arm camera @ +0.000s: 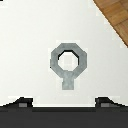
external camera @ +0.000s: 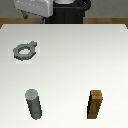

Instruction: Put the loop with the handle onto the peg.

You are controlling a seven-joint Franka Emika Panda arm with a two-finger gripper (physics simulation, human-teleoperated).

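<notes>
The loop with the handle [external camera: 25, 50] is a flat grey faceted ring that lies on the white table at the exterior view's left. In the wrist view the loop [arm camera: 68, 60] lies flat with its stubby tab pointing toward my fingers. The peg [external camera: 34, 104] is a dark grey upright cylinder at the front left, apart from the loop. My gripper [arm camera: 64, 103] is open and empty, with its two fingertips [arm camera: 22, 103] wide apart and above the table short of the loop. In the exterior view only the white hand [external camera: 35, 9] shows, at the far edge.
A brown wooden rectangular block [external camera: 96, 105] stands upright at the front, on the exterior view's right, level with the peg. The white table [external camera: 75, 60] ends at a far edge near the robot base. Brown wood floor [arm camera: 117, 17] shows past the table's edge in the wrist view.
</notes>
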